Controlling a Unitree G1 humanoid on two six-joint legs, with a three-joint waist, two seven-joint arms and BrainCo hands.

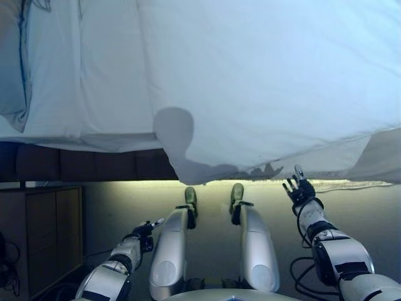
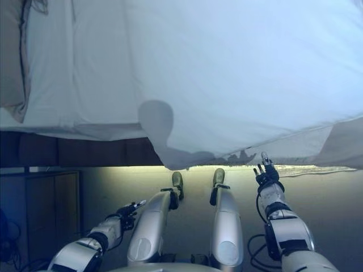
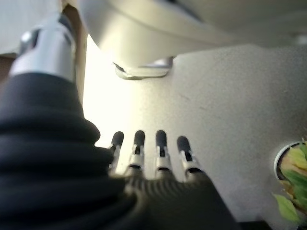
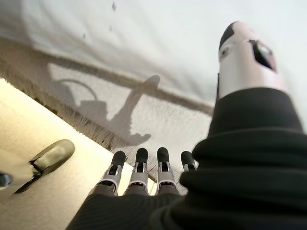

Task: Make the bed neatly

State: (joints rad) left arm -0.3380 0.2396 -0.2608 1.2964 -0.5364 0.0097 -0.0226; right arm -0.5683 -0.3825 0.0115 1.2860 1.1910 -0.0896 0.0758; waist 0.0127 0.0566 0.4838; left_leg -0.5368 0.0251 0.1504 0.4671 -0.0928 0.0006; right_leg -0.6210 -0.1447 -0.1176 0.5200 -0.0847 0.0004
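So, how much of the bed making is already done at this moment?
The white duvet is spread over most of the bed, its edge hanging over the near side. Nothing is in hand: the right hand is open just below that edge, and the left hand is low and open. The left strip of sheet remains uncovered.

**Head pair over the bed edge, wrist cameras close along each hand**

The two head views look steeply down from slightly offset spots; both share the white duvet (image 1: 263,81) filling the upper frame and the floor (image 1: 125,207) below. The left wrist view looks along the left hand (image 3: 148,153) at the floor and the robot's own leg, very near. The right wrist view looks along the right hand (image 4: 144,167) toward the duvet's hanging edge, which the head views also show.
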